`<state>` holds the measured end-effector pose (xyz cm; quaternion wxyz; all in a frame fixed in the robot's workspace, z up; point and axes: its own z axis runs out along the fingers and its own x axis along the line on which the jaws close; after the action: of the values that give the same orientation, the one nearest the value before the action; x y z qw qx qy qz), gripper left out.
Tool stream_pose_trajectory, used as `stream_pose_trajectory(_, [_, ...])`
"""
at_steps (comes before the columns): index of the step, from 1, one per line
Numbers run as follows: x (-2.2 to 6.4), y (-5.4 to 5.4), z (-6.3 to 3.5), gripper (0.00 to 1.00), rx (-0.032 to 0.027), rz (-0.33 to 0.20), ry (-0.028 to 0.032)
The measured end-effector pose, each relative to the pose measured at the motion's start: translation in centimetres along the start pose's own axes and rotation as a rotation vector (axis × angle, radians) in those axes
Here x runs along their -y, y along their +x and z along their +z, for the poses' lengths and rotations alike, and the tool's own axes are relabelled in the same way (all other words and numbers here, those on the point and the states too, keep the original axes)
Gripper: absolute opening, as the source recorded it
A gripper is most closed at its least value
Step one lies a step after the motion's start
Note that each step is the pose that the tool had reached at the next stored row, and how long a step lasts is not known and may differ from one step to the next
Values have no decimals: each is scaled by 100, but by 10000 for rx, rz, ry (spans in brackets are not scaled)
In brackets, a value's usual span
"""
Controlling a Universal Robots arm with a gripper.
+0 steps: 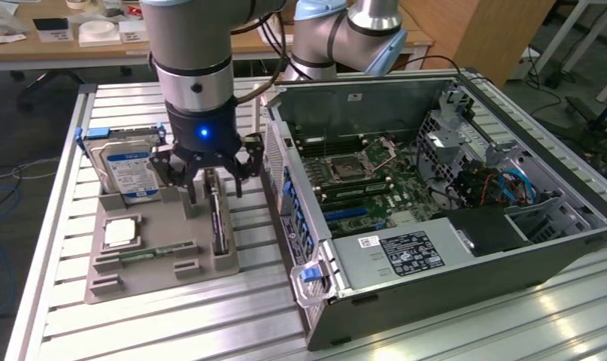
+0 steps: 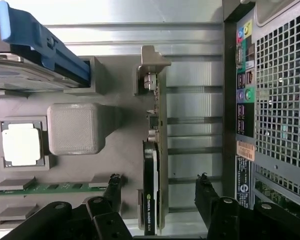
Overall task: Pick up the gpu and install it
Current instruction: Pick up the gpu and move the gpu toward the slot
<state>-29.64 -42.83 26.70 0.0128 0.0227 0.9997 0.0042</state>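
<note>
The gpu stands on its edge in a slot of the grey holder tray, seen dark and thin from above. In the wrist view the gpu shows its green board edge, a black cooler and a pale metal bracket at the far end. My gripper hangs open directly over it, a short way above. The two black fingers stand apart on either side of the card, and neither touches it. The gripper holds nothing.
On the same tray stand a silver hard drive with a blue label, a processor and a narrow memory stick. The open computer case lies close on the exterior view's right, motherboard exposed. A second arm stands behind.
</note>
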Motion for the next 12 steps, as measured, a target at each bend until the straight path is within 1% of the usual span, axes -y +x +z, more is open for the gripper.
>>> stream_pose_trajectory(6, [-1, 6, 109, 71, 22, 1, 4])
stream_pose_trajectory(12, [-38, 38, 203, 71, 48, 3, 3])
